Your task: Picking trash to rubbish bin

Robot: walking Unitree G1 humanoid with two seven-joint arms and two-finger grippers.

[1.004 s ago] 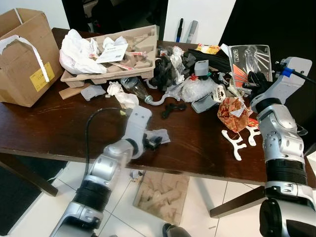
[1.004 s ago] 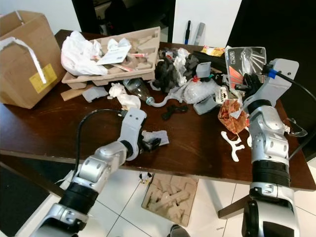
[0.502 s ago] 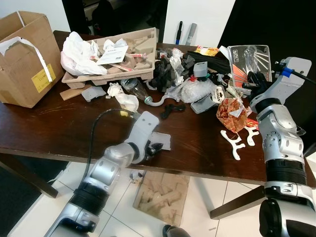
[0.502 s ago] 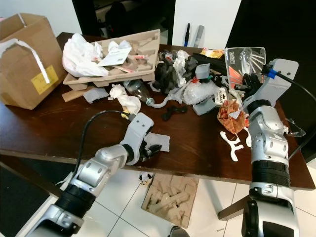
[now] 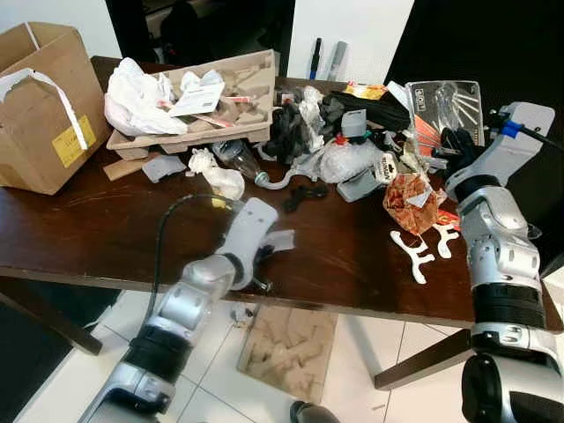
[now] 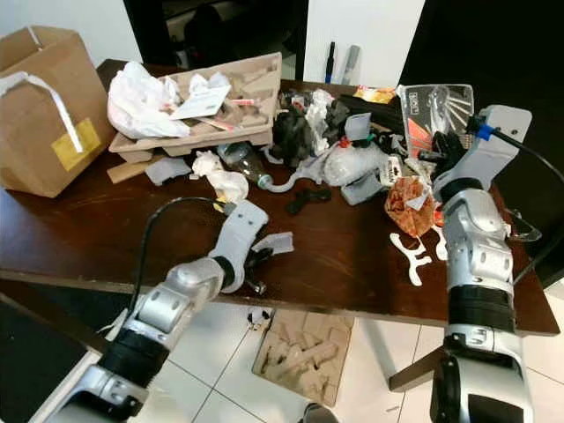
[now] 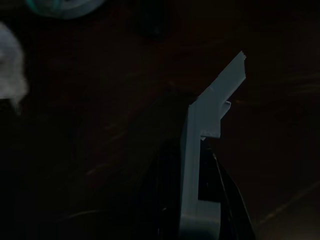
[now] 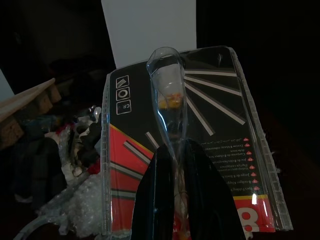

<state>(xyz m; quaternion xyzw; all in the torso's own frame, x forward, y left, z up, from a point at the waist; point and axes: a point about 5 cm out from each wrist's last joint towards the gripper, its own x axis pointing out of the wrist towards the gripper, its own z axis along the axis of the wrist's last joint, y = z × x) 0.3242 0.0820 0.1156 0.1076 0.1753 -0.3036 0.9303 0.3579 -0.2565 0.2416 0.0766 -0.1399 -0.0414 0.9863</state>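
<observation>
My left gripper [image 5: 263, 262] is low at the front edge of the dark wooden table [image 5: 88, 229], shut on a flat grey plastic scrap [image 5: 280, 238]. In the left wrist view the grey scrap [image 7: 207, 125] stands on edge between the fingers above the dark tabletop. My right gripper [image 5: 451, 143] is at the back right of the table, on the lower end of a red and black blister pack [image 5: 445, 101]. In the right wrist view its fingers [image 8: 150, 200] are closed around the clear bubble of the blister pack [image 8: 210, 125].
A cardboard box [image 5: 40, 97] stands at the back left, with a pulp tray [image 5: 220, 106] of paper beside it. Mixed trash [image 5: 335, 132] is heaped mid-back. An orange wrapper [image 5: 407, 194] and a white plastic piece [image 5: 414, 251] lie right. Pulp packaging [image 5: 286, 348] lies on the floor.
My left gripper has barely moved and is still low at the table's front edge. The right arm has stayed where it was.
</observation>
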